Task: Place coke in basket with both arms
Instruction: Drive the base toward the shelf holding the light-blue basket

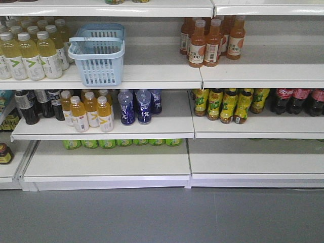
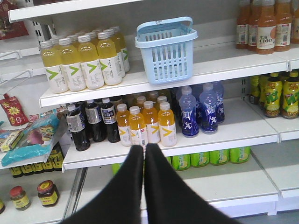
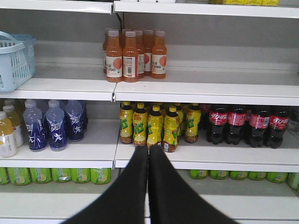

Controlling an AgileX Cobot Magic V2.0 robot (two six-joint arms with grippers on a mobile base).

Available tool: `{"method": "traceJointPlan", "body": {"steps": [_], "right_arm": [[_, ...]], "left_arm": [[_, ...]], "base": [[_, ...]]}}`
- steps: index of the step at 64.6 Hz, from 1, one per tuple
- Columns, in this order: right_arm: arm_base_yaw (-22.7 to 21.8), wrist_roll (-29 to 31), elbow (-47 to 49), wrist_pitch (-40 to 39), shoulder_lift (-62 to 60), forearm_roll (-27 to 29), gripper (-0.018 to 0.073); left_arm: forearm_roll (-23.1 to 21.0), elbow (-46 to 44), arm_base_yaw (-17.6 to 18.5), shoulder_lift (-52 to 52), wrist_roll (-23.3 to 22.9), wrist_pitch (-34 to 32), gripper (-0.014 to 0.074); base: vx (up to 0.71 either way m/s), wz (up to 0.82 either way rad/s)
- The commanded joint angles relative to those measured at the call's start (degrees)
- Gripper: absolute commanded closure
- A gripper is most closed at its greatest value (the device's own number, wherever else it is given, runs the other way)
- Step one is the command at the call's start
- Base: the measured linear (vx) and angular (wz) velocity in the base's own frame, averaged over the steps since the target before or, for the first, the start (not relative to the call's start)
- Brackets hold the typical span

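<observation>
White labels on the tall orange-drink plastic bottles [image 2: 265,39], upper right of the left wrist view, read "C100". Pale yellow plastic bottles [image 2: 88,65], upper left, bear a green "V". The small dark cola bottles [image 3: 259,125], right of the right wrist view, have red wraps with white script too small to read.
</observation>
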State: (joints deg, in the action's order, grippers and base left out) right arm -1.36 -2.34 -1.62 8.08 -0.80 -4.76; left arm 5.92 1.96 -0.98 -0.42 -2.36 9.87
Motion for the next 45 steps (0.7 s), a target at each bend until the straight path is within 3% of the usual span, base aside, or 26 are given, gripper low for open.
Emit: {"method": "traceJointPlan", "body": {"steps": [1,45], "right_arm": [[-0.1,0.2,-0.6,-4.5,-0.8,-0.1,0.0569],[-0.1,0.2,-0.6,-4.5,-0.8,-0.1,0.0569]], "left_arm": [[0.0,-0.1,0.0,-1.1,-0.1,-4.0,0.0603],[0.0,-0.1,0.0,-1.1,-0.1,-4.0,0.0602]], "base": [[0.13,-0.01],[0.11,0.0]]}}
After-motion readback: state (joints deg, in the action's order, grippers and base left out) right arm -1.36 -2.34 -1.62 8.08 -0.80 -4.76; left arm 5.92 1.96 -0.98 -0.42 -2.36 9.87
